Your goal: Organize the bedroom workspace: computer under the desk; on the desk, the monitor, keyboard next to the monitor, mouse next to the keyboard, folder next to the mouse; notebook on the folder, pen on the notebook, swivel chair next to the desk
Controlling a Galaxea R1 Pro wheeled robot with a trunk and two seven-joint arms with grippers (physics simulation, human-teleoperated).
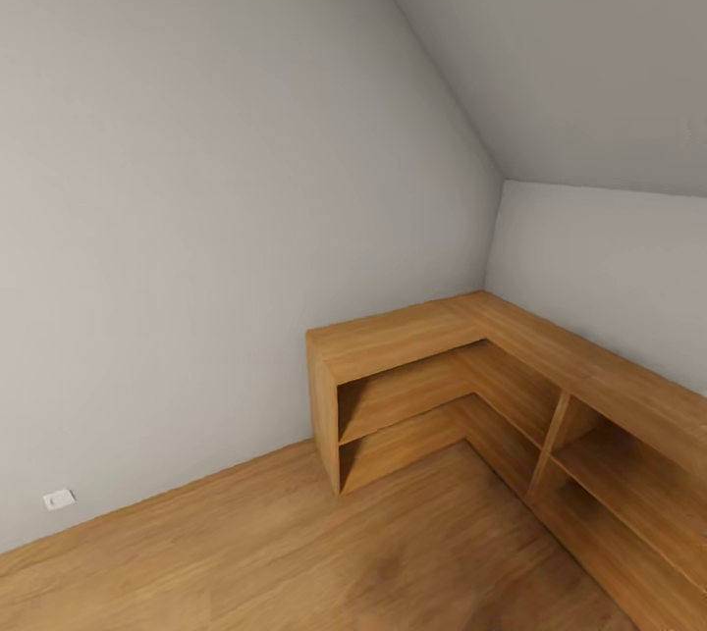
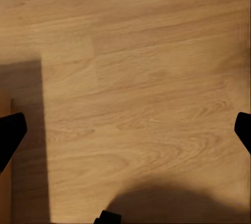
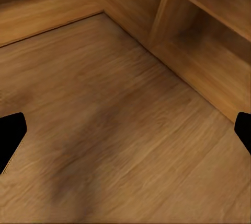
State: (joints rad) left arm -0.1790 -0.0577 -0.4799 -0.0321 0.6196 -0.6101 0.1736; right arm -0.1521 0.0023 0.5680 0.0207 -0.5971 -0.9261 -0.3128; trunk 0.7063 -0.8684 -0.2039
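The desk and the other things of the task are out of view. My left gripper (image 2: pixel 125 132) hangs open over bare wooden floor (image 2: pixel 136 78), its two black fingertips (image 2: pixel 10 135) far apart with nothing between them. My right gripper (image 3: pixel 125 132) is also open and empty above the floor (image 3: pixel 115 104), close to a low wooden shelf unit (image 3: pixel 209 41).
An L-shaped light-wood shelf unit (image 1: pixel 471 366) with open empty compartments fills the room's corner on the right, under a sloping ceiling (image 1: pixel 550 42). A grey wall (image 1: pixel 196 219) with a white socket (image 1: pixel 59 499) stands ahead. Wooden floor (image 1: pixel 295 552) stretches in front.
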